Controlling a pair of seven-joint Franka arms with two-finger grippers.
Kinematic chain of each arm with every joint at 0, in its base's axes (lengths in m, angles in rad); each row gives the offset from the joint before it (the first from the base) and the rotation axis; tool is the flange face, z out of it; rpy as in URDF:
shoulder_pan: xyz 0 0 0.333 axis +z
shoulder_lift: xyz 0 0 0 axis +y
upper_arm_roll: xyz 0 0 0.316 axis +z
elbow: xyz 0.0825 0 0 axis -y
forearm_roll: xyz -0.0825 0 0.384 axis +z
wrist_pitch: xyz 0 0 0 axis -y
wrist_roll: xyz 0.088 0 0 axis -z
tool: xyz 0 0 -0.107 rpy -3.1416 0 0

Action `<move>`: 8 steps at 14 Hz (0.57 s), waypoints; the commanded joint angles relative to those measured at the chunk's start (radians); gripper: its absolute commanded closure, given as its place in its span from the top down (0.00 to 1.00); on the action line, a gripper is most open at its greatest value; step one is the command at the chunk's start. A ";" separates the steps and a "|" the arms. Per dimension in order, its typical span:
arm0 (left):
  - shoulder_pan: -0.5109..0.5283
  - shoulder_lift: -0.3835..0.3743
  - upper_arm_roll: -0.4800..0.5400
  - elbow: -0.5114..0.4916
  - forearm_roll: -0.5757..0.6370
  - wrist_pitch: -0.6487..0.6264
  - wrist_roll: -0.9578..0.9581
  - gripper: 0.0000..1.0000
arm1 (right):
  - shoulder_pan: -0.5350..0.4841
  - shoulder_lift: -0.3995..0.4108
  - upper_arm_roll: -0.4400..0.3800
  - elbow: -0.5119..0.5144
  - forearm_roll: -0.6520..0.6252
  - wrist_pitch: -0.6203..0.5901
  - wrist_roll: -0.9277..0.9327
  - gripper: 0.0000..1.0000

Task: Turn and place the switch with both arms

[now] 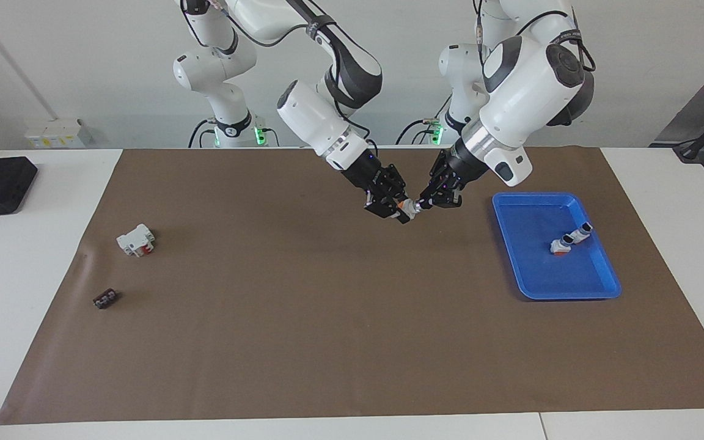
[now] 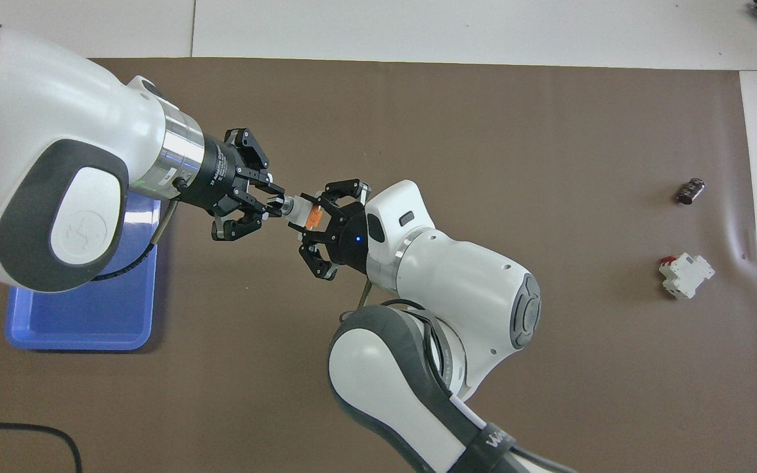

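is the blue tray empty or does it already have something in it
Not empty. The blue tray toward the left arm's end of the table already holds two small white switch-like parts, lying tipped on their sides.

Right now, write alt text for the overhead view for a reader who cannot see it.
Above a brown mat, the right gripper holds a small white-and-orange switch while the left gripper closes its fingers on the knob tip. A blue tray sits under the left arm; a white block and small dark piece lie toward the right arm's end.

Right gripper (image 1: pixel 399 211) holds switch (image 1: pixel 408 211) over mat (image 1: pixel 303 318); left gripper (image 1: pixel 426 202) is closing on its knob tip.
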 commanded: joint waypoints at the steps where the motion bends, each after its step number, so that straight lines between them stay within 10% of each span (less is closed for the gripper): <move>1: 0.003 0.010 0.005 0.013 -0.007 -0.007 -0.010 0.18 | 0.002 0.001 0.006 0.008 0.011 0.016 0.005 0.00; 8: 0.003 0.007 0.005 0.000 -0.008 0.004 -0.009 0.11 | 0.002 0.003 0.006 0.008 0.013 0.016 0.006 0.00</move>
